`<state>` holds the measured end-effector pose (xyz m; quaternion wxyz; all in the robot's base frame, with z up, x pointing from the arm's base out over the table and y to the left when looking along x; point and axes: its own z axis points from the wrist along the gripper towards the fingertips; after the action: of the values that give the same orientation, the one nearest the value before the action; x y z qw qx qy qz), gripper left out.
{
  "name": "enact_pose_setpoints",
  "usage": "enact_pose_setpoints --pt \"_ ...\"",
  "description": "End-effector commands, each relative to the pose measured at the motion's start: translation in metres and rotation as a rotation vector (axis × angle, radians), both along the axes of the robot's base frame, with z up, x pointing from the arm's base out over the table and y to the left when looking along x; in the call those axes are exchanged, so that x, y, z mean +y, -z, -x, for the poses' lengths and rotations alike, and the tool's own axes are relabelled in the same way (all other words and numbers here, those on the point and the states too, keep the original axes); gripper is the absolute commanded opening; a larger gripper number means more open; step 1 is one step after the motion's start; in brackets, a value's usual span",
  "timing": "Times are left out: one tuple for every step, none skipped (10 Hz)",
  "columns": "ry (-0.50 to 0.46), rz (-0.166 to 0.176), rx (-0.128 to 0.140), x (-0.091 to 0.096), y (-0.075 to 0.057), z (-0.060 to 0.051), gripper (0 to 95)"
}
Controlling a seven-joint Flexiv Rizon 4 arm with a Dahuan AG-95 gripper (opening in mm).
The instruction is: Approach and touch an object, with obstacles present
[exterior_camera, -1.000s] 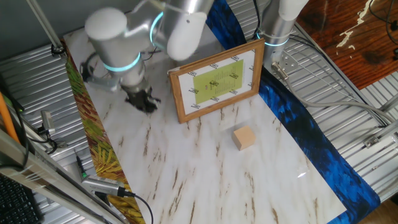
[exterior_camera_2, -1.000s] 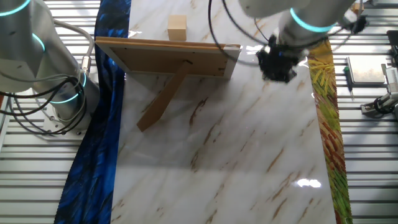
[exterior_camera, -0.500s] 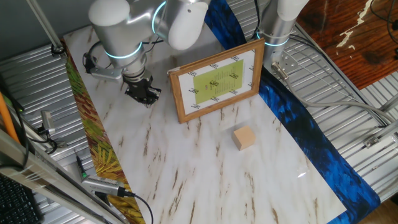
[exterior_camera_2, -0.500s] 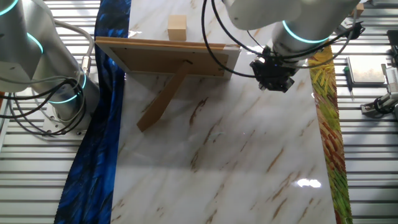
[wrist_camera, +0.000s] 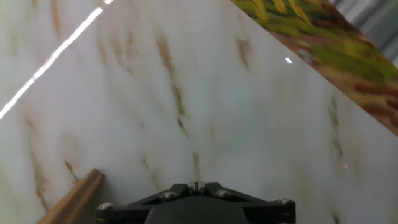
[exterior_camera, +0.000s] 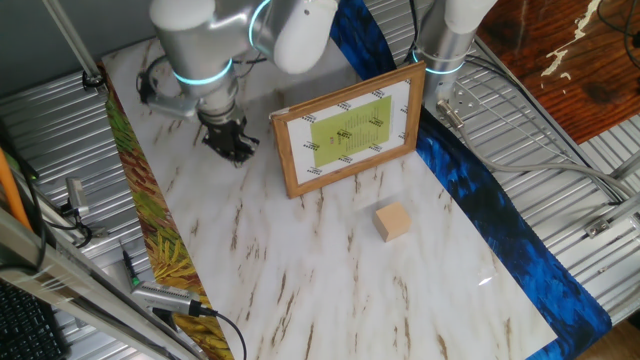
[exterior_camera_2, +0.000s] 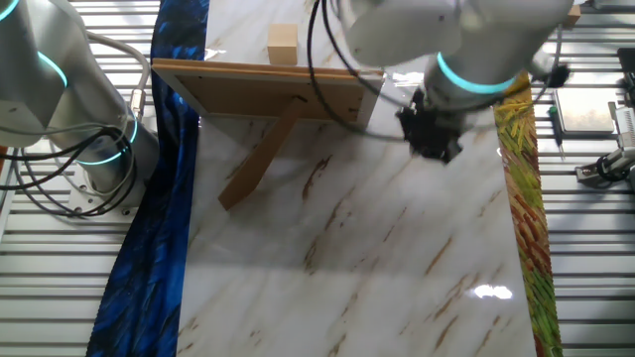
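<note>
Our gripper [exterior_camera: 232, 150] has slid farther back from the picture frame's [exterior_camera: 348, 127] left edge, still behind it. Its jaws are shut. The cube [exterior_camera: 393, 222] sits beyond the frame's front, so we must round that corner.

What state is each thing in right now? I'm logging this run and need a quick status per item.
Wooden cube: resting on the marble table, untouched, in front of the frame.
Picture frame: standing upright, propped on its rear strut, printed side facing the cube.
Claw: hovering beside the frame's end, empty, apart from the cube; jaws shut.
</note>
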<state>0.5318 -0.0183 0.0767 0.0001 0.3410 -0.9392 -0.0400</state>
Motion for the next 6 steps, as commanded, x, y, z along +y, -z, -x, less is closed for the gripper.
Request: enact_pose_setpoints --pt "-0.083 -0.009 0.002 -0.057 0.008 0.022 0.0" --pt "-0.093 -0.006 -0.001 -0.073 0.01 0.037 0.0" --pt "-0.091 -0.002 -0.001 -0.076 0.01 0.043 0.0" --pt "-0.061 0.009 0.002 -0.076 0.01 0.043 0.0" --pt "-0.046 0.001 0.0 -0.076 0.01 0.043 0.0" --pt "-0.02 -0.006 0.002 -0.076 0.01 0.043 0.0"
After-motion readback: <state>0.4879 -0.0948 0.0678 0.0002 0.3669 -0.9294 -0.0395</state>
